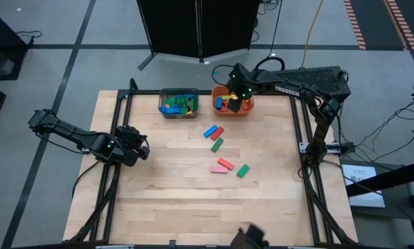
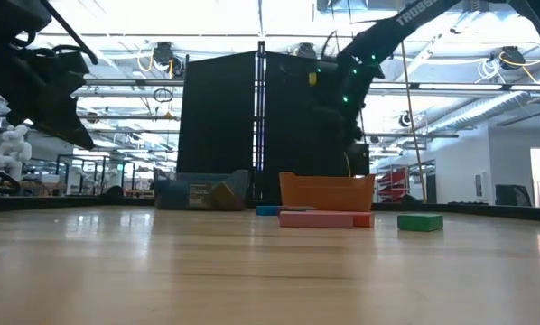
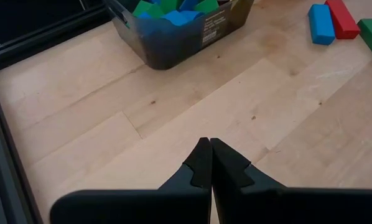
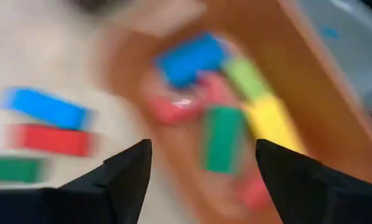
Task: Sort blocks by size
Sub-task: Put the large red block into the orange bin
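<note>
My right gripper (image 4: 198,165) had jaws spread, empty, over the orange bin (image 1: 243,106) of blocks (image 4: 224,138). Left gripper (image 3: 206,163) jaws pressed together above bare table (image 1: 165,187). Loose bars (image 1: 221,164) lay mid-table near the orange bin.

A large open lab or industrial hall. Exposed ceiling ducts (image 2: 514,61), strip lights, a black partition panel (image 2: 220,126) and floor cables (image 1: 380,138) surround the framed wooden bench (image 1: 172,200).

Grey tiled floor (image 1: 41,76) around the counter (image 1: 172,200); black panel (image 2: 252,126) at twelve o'clock, bright ceiling lights (image 2: 207,18) overhead.
</note>
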Tool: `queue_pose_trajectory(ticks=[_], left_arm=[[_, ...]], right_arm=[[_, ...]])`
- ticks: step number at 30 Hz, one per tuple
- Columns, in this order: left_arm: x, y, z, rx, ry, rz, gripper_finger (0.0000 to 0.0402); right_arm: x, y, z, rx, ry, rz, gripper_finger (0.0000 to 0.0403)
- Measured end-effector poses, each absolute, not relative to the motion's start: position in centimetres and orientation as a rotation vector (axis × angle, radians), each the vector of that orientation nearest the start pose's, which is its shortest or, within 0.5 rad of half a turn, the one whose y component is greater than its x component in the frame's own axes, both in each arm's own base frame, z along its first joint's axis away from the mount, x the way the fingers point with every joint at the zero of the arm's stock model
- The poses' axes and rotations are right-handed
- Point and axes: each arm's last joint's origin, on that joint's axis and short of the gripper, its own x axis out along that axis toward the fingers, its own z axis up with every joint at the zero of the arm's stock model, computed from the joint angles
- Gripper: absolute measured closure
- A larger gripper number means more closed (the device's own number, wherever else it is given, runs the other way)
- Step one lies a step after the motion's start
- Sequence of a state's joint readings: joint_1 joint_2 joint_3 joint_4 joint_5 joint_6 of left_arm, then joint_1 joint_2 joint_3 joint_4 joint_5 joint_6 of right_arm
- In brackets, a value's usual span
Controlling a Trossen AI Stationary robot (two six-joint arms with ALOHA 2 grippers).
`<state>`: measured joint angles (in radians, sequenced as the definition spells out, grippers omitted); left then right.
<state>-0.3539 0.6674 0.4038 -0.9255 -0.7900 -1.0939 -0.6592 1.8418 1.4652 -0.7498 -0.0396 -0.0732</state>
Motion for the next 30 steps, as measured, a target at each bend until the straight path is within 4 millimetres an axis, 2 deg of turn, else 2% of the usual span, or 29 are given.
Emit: queue_pose_trajectory(ticks=[4, 7, 11, 14, 19, 30], left_arm=[[9.9, -1.5, 17.9, -0.341, 0.651, 0.839, 0.0401], [9.9, -1.5, 17.9, -0.342, 0.651, 0.839, 0.0401], [9.9, -1.5, 17.9, -0.342, 0.651, 0.839, 0.0401], [9.9, -1.5, 17.9, -0.343, 0.649, 0.838, 0.0401], [9.9, -1.5, 17.9, -0.367, 0.639, 0.847, 0.0401], [9.9, -1.5, 17.9, -0.367, 0.643, 0.846, 0.0401]], right_arm=[[32.9, -20.3, 24.4, 0.294, 0.991, -0.185, 0.0121], [34.9, -16.9, 24.3, 0.116, 1.005, -0.025, 0.0127], [37.1, -13.3, 22.5, -0.194, 1.079, 0.121, 0.0132], [38.3, -11.9, 20.9, -0.372, 1.141, 0.157, 0.0133], [39.1, -12.0, 18.0, -0.445, 1.234, 0.142, 0.0133], [38.4, -14.1, 14.7, -0.344, 1.358, 0.140, 0.0133]])
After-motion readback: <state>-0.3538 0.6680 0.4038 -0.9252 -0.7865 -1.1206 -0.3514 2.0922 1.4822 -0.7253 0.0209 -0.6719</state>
